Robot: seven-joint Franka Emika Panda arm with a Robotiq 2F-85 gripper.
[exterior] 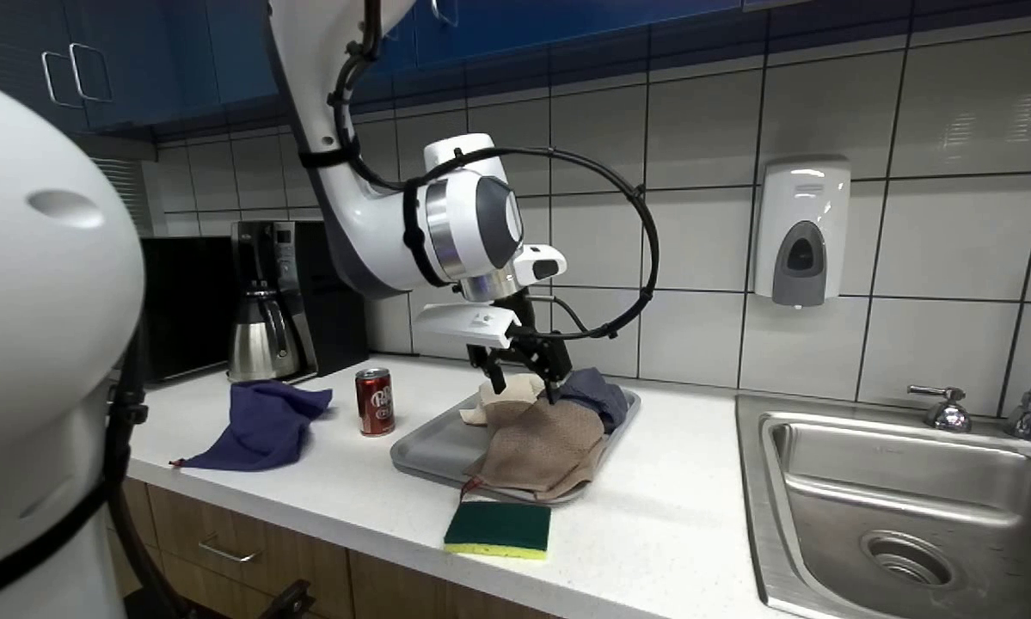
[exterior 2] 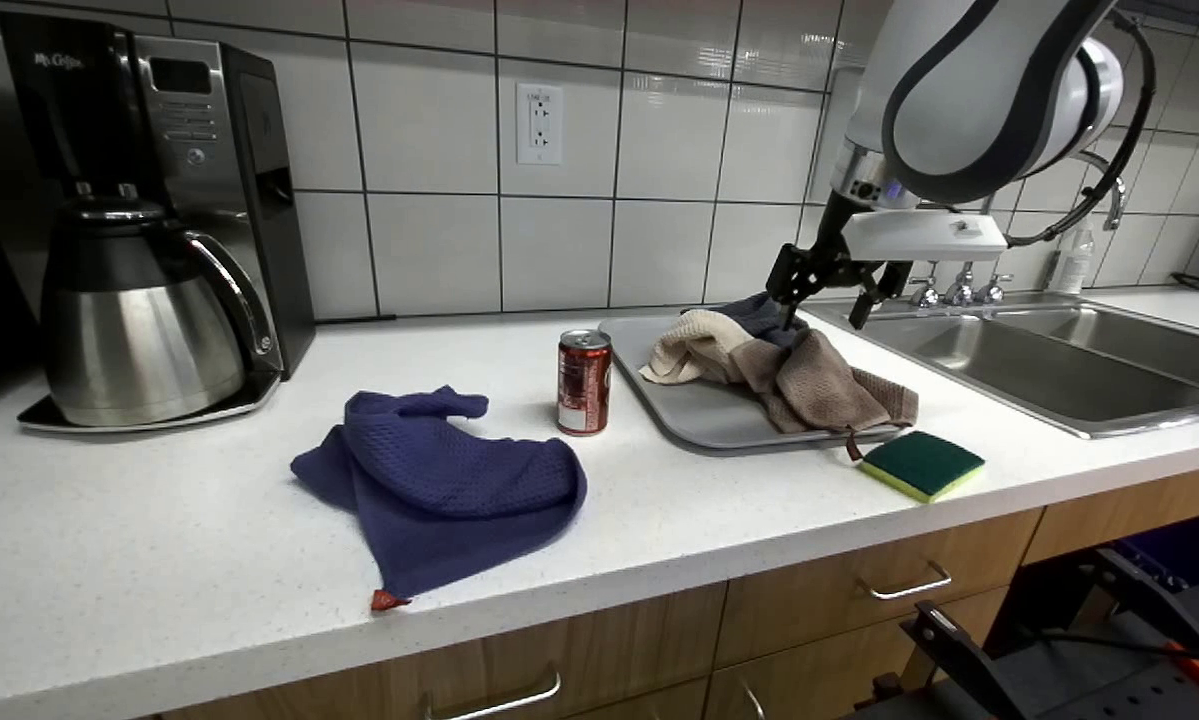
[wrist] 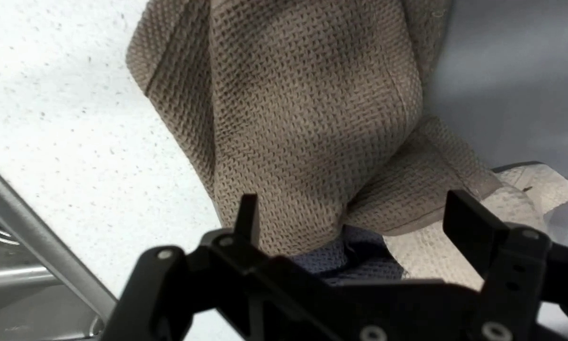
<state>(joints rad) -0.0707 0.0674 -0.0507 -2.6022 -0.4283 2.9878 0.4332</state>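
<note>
My gripper (wrist: 353, 198) stands open, with nothing gripped between its fingers. In both exterior views it hangs fingers-down just over a heap of cloths on a grey tray (exterior: 436, 447). Nearest to it is a crumpled brown cloth (wrist: 302, 113), which spills over the tray's front edge. A cream cloth (exterior 2: 694, 345) and a dark blue-grey cloth (exterior: 599, 397) lie partly under or beside the brown one. In the wrist view the left finger overlaps the brown cloth, the right finger the cream cloth's edge. Whether a fingertip touches fabric, I cannot tell.
A red soda can (exterior 2: 584, 385) stands beside the tray, near a rumpled navy cloth (exterior 2: 459, 480). By the counter's front edge lies a green-and-yellow sponge (exterior: 498, 526). A steel sink (exterior: 760, 499), a coffee maker (exterior 2: 209, 190) and a wall soap dispenser (exterior: 803, 232) surround the area.
</note>
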